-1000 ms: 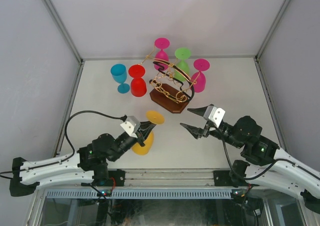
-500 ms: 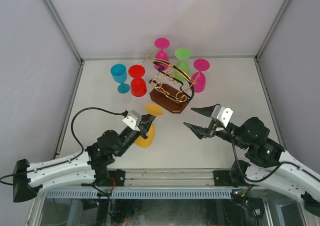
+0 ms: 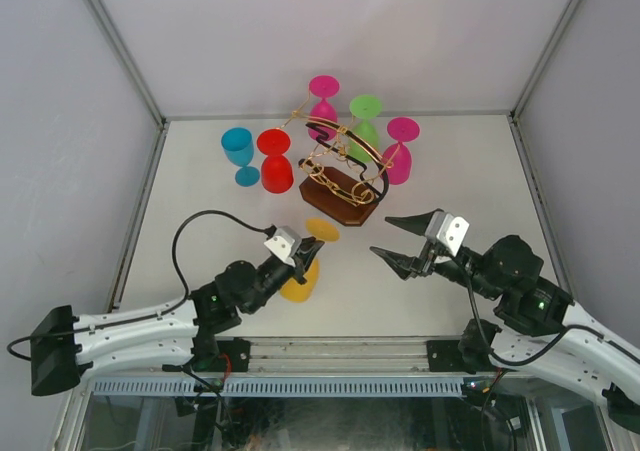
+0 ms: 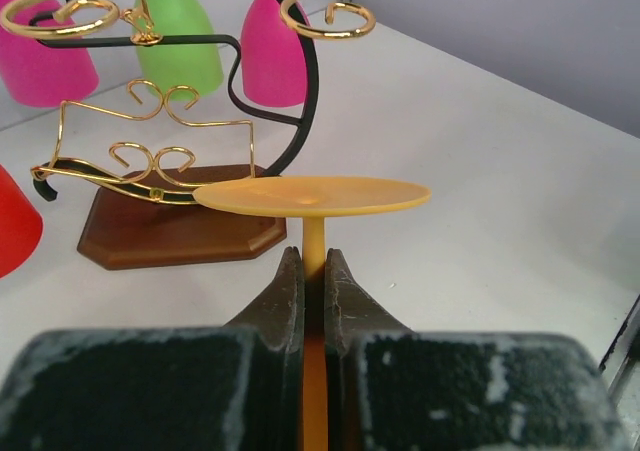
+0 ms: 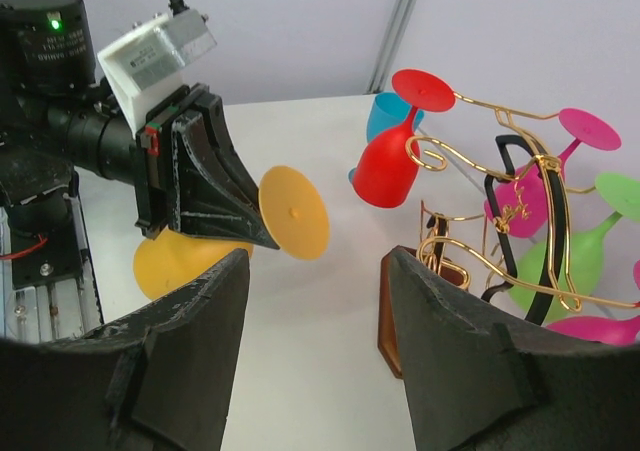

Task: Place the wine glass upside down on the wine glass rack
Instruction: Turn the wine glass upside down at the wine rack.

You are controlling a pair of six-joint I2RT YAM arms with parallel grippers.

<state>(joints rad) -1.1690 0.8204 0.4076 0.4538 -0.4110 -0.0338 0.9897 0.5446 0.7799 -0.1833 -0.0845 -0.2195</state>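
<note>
1. Left gripper (image 4: 312, 263) is clamped shut on the yellow wine glass (image 3: 296, 285) stem, foot toward the wine glass rack (image 3: 338, 197). Likely this keeps the foot free for a scroll arm.
2. Glass is just short of the rack base, not yet hung.
3. Right gripper (image 3: 397, 241) is half open and empty, near the rack's front right.

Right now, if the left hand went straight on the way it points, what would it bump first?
Probably the wine glass rack. The left hand is shut on the yellow wine glass, whose foot leads toward the rack's low gold wires and wooden base. The gap is hard to judge.
</note>
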